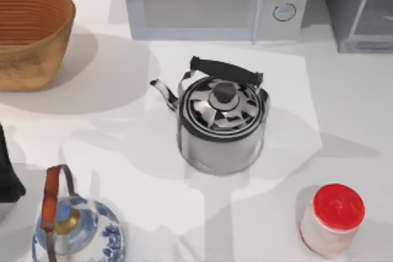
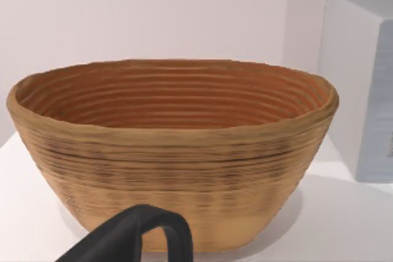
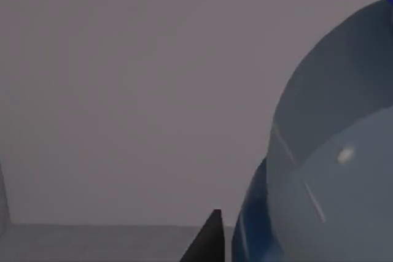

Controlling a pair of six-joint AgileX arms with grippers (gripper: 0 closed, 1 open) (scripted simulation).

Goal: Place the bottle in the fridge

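The bottle point(image 3: 331, 170) looms close in the right wrist view as a rounded blue-grey body with deep-blue edges, only partly seen. My right gripper point(image 3: 209, 240) shows as a dark tip right beside it. Plain dark grey walls and a floor lie behind them. The fridge point(image 1: 359, 10) is the dark grey cabinet with a pale glassy panel at the table's back right corner. My left arm point(image 1: 9, 170) is parked at the left edge of the table, and my left gripper point(image 2: 153, 231) points at the basket.
A woven basket point(image 1: 31, 35) stands at the back left and a light grey microwave point(image 1: 215, 1) at the back middle. A steel kettle point(image 1: 222, 124) sits mid-table. A red-lidded white jar point(image 1: 334, 219) is front right, a blue-and-white teapot point(image 1: 77, 231) front left.
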